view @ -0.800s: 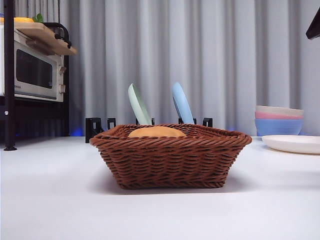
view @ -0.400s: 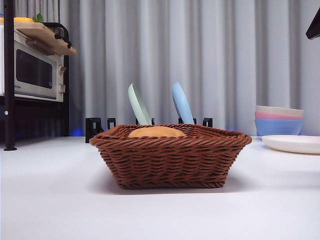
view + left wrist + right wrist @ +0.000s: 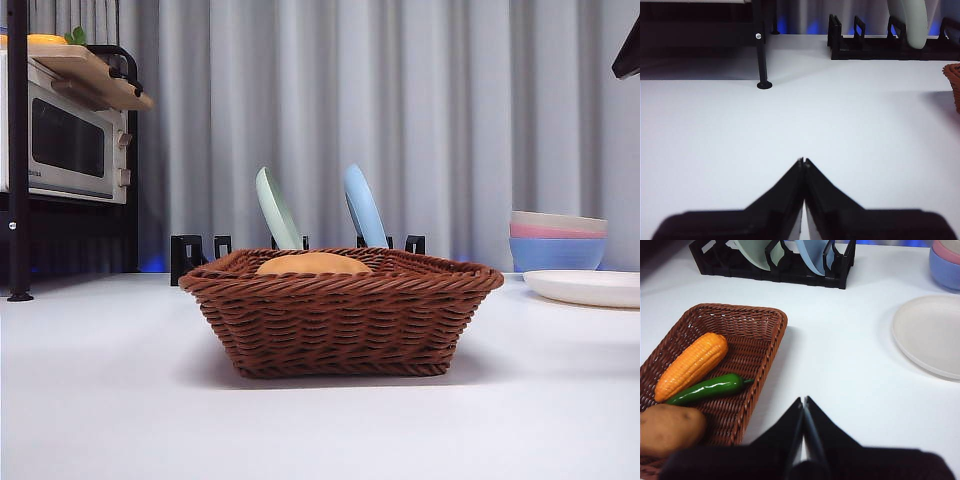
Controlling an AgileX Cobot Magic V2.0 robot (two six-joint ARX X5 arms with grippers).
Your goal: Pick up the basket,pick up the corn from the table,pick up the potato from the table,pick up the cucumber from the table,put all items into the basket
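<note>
The reddish-brown wicker basket (image 3: 345, 310) stands on the white table (image 3: 100, 400) in the middle of the front view. In the right wrist view the basket (image 3: 757, 320) holds the orange corn (image 3: 691, 365), the dark green cucumber (image 3: 707, 388) beside it and the tan potato (image 3: 667, 427). From the front only a tan-orange hump (image 3: 313, 264) shows over the rim. My right gripper (image 3: 804, 401) is shut and empty, above the table just beside the basket. Shut and empty too, my left gripper (image 3: 803, 161) hangs over bare table, with only the basket's edge (image 3: 953, 82) in its view.
A black dish rack (image 3: 200, 250) with a green plate (image 3: 277, 210) and a blue plate (image 3: 363, 207) stands behind the basket. Stacked pastel bowls (image 3: 557, 241) and a white plate (image 3: 585, 287) are at the right. A microwave (image 3: 65, 140) on a black shelf fills the left.
</note>
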